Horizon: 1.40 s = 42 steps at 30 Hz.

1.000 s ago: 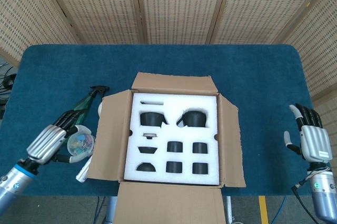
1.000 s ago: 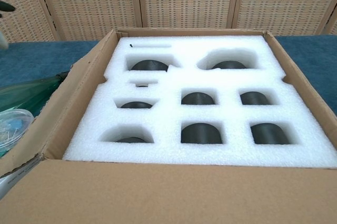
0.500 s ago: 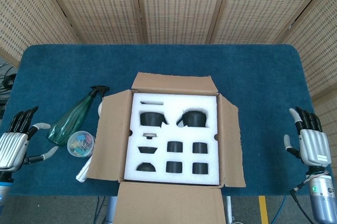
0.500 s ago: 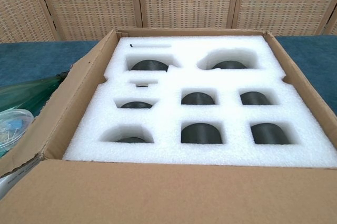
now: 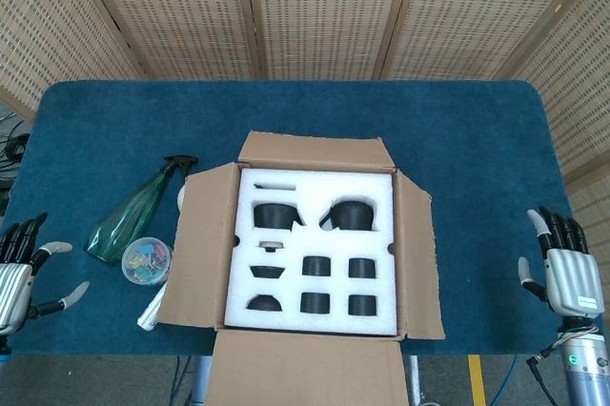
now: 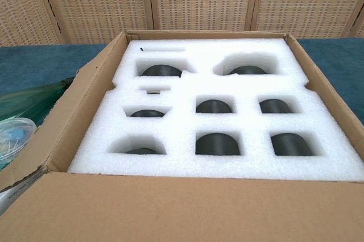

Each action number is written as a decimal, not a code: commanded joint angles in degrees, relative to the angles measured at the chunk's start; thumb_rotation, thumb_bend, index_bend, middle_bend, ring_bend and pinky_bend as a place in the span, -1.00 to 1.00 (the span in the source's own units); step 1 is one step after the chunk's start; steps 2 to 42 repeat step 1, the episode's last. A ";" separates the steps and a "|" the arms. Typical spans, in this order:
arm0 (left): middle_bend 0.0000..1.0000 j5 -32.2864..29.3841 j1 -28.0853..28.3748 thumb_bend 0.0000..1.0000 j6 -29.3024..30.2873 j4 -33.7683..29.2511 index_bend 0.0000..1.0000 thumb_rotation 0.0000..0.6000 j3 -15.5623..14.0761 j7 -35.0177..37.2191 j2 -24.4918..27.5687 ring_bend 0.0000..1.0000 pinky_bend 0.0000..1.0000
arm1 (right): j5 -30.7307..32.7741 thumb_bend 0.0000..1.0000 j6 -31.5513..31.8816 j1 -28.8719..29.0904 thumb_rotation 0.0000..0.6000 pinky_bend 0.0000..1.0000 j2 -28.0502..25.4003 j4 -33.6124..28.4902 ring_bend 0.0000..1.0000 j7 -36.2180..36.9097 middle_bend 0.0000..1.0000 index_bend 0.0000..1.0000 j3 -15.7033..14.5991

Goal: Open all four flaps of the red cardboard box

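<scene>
Cardboard box (image 5: 315, 263): sat at table (image 5: 286, 111) near edge, all four flaps folded out, so task looked done.
Foam insert (image 5: 315, 253): exposed, dark items seated in pockets.
Left hand (image 5: 14, 277): near-left corner, fingers apart, empty.
Right hand (image 5: 567, 273): near-right corner, fingers apart, empty, clear of box.

Box (image 5: 191, 253): all four flaps folded out, white foam (image 5: 315, 234) with dark pieces showing.
Left hand (image 5: 14, 277): at table's left edge, fingers spread, empty.
Right hand (image 5: 567, 273): at right edge, fingers apart, empty.
Bottle (image 5: 129, 215): lying left of box.
</scene>
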<state>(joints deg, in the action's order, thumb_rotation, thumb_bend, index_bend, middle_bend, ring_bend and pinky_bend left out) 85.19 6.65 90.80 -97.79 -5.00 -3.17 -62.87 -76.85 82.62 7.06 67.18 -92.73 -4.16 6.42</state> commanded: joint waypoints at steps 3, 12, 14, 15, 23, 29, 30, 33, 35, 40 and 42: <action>-1.00 -0.26 -0.40 -0.59 -0.54 -0.08 -0.34 0.09 0.08 0.00 0.11 -1.00 -1.00 | -0.03 0.09 0.37 -0.36 1.00 -1.00 0.17 0.16 -1.00 0.32 -0.90 -0.86 -0.04; -1.00 -0.26 -0.40 -0.59 -0.54 -0.08 -0.34 0.09 0.08 0.00 0.11 -1.00 -1.00 | -0.03 0.09 0.37 -0.36 1.00 -1.00 0.17 0.16 -1.00 0.32 -0.90 -0.86 -0.04; -1.00 -0.26 -0.40 -0.59 -0.54 -0.08 -0.34 0.09 0.08 0.00 0.11 -1.00 -1.00 | -0.03 0.09 0.37 -0.36 1.00 -1.00 0.17 0.16 -1.00 0.32 -0.90 -0.86 -0.04; -1.00 -0.26 -0.40 -0.59 -0.54 -0.08 -0.34 0.09 0.08 0.00 0.11 -1.00 -1.00 | -0.03 0.09 0.37 -0.36 1.00 -1.00 0.17 0.16 -1.00 0.32 -0.90 -0.86 -0.04; -1.00 -0.26 -0.40 -0.59 -0.54 -0.08 -0.34 0.09 0.08 0.00 0.11 -1.00 -1.00 | -0.03 0.09 0.37 -0.36 1.00 -1.00 0.17 0.16 -1.00 0.32 -0.90 -0.86 -0.04; -1.00 -0.26 -0.40 -0.59 -0.54 -0.08 -0.34 0.09 0.08 0.00 0.11 -1.00 -1.00 | -0.03 0.09 0.37 -0.36 1.00 -1.00 0.17 0.16 -1.00 0.32 -0.90 -0.86 -0.04; -1.00 -0.26 -0.40 -0.59 -0.54 -0.08 -0.34 0.09 0.08 0.00 0.11 -1.00 -1.00 | -0.03 0.09 0.37 -0.36 1.00 -1.00 0.17 0.16 -1.00 0.32 -0.90 -0.86 -0.04; -1.00 -0.26 -0.40 -0.59 -0.54 -0.08 -0.34 0.09 0.08 0.00 0.11 -1.00 -1.00 | -0.03 0.09 0.37 -0.36 1.00 -1.00 0.17 0.16 -1.00 0.32 -0.90 -0.86 -0.04; -1.00 -0.26 -0.40 -0.59 -0.54 -0.08 -0.34 0.09 0.08 0.00 0.11 -1.00 -1.00 | -0.03 0.09 0.37 -0.36 1.00 -1.00 0.17 0.16 -1.00 0.32 -0.90 -0.86 -0.04; -1.00 -0.26 -0.40 -0.59 -0.54 -0.08 -0.34 0.09 0.08 0.00 0.11 -1.00 -1.00 | -0.03 0.09 0.37 -0.36 1.00 -1.00 0.17 0.16 -1.00 0.32 -0.90 -0.86 -0.04; -1.00 -0.26 -0.40 -0.59 -0.54 -0.08 -0.34 0.09 0.08 0.00 0.11 -1.00 -1.00 | -0.03 0.09 0.37 -0.36 1.00 -1.00 0.17 0.16 -1.00 0.32 -0.90 -0.86 -0.04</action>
